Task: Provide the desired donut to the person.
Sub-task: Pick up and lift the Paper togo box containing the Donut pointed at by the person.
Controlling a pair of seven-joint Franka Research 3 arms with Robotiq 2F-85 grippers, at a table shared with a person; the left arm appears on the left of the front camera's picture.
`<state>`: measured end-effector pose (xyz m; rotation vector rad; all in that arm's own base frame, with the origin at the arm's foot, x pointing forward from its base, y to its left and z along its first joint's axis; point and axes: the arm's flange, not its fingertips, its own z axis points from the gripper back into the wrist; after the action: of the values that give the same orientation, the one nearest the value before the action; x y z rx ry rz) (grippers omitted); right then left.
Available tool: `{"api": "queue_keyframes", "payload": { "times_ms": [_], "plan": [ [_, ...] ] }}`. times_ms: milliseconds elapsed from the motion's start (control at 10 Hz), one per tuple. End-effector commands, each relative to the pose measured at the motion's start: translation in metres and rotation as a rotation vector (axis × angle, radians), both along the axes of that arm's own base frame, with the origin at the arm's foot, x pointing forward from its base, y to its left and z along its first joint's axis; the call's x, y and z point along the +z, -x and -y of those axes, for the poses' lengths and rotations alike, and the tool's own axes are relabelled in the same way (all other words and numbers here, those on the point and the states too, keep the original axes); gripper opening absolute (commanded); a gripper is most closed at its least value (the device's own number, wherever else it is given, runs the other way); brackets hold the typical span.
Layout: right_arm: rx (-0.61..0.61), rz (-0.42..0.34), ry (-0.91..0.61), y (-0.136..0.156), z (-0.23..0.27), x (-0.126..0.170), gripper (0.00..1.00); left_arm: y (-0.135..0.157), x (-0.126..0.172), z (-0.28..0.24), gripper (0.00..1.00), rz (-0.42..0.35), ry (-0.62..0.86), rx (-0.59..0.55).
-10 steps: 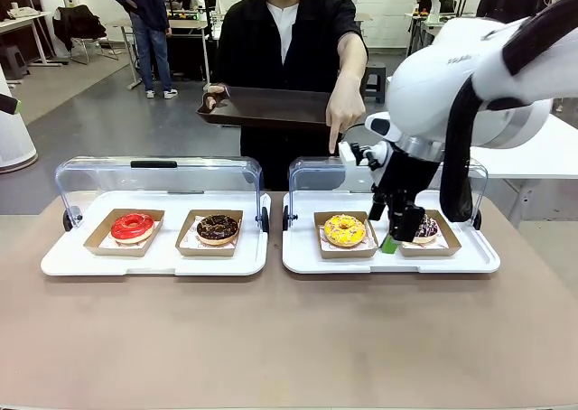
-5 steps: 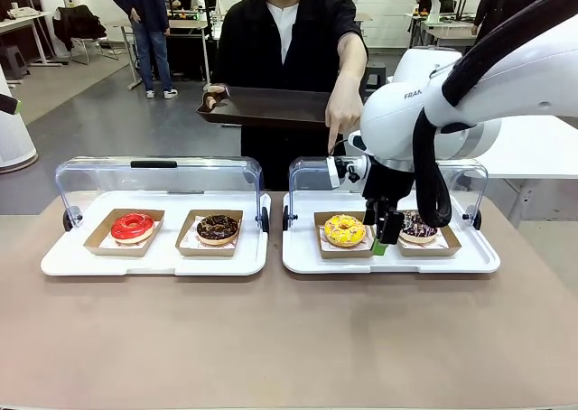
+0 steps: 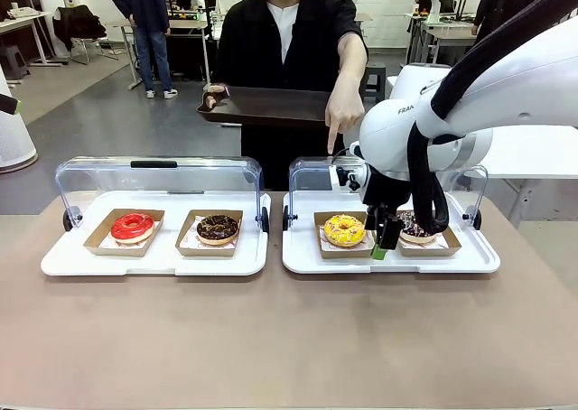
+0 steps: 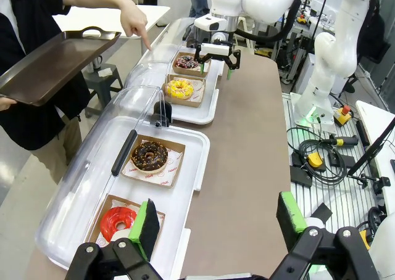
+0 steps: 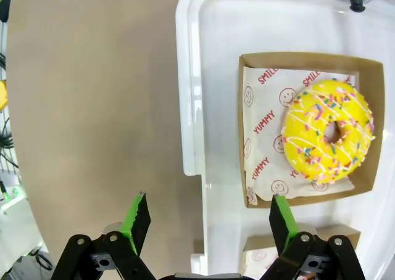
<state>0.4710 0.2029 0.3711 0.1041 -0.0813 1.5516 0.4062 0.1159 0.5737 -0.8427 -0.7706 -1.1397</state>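
The person (image 3: 287, 40) stands across the table, holding a dark serving tray (image 3: 266, 107) and pointing a finger (image 3: 332, 144) down at the yellow sprinkled donut (image 3: 344, 229). That donut (image 5: 328, 138) lies in a brown paper box on the right white tray (image 3: 302, 256). My right gripper (image 3: 383, 240) hangs open just right of it, between its box and the dark sprinkled donut (image 3: 419, 226). In the right wrist view the gripper (image 5: 210, 221) is open over the tray's front rim (image 5: 188, 107). My left gripper (image 4: 219, 218) is open and empty above the left tray's end.
The left white tray (image 3: 63, 264) holds a red glazed donut (image 3: 133, 226) and a chocolate donut (image 3: 218, 228), each in a box. Clear lids (image 3: 158, 171) stand open behind both trays. Bare brown tabletop (image 3: 271, 338) lies in front. A bystander (image 3: 144, 13) stands far behind.
My right arm has come lower, with the open gripper still between the dark donut's box and the yellow donut's box. The person keeps pointing.
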Motion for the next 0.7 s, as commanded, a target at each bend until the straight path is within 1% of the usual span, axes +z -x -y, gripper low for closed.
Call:
{"api": "queue_keyframes", "payload": {
  "times_ms": [0, 200, 600],
  "plan": [
    [0.026, 0.033, 0.013, -0.007, -0.001, -0.013, 1.0, 0.0, 0.002, 0.0, 1.0, 0.006, 0.011, 0.001],
    [0.028, 0.052, 0.019, -0.015, 0.0, -0.02, 1.0, 0.0, 0.002, 0.0, 1.0, 0.006, 0.011, 0.001],
    [-0.005, 0.045, 0.027, -0.032, 0.007, -0.033, 1.0, 0.0, 0.002, 0.0, 1.0, 0.006, 0.011, 0.001]
  ]
}}
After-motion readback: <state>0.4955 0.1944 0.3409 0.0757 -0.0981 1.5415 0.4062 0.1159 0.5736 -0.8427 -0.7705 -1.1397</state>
